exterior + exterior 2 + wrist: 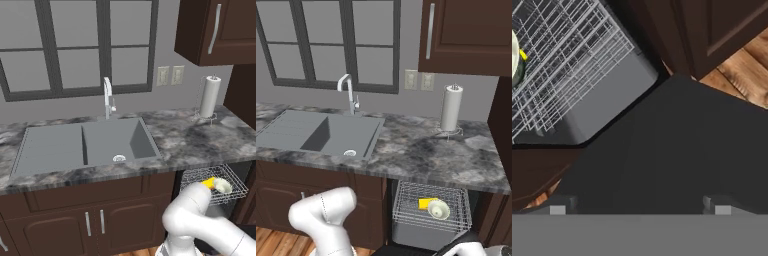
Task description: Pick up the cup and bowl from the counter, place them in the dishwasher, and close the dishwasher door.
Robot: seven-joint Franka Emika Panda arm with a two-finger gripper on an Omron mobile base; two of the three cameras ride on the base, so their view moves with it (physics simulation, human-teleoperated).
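The yellow cup (426, 203) and the bowl (439, 210) are being held in the dishwasher's wire rack (406, 210), while the empty gripper (640, 210) is being kept spread wide over the black dishwasher door (677, 145).

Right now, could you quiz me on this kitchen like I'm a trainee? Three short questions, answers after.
1. True or false: the cup and bowl sit on the counter.
2. Which is it? The dishwasher door is: A) shut, B) open and lying flat, C) missing.
3. What does the claw hold?

Key
1. False: both lie in the rack, touching each other.
2. B: the hand view looks down on the flat black panel under the rack.
3. Nothing: its tips stand wide apart, empty, over the door.
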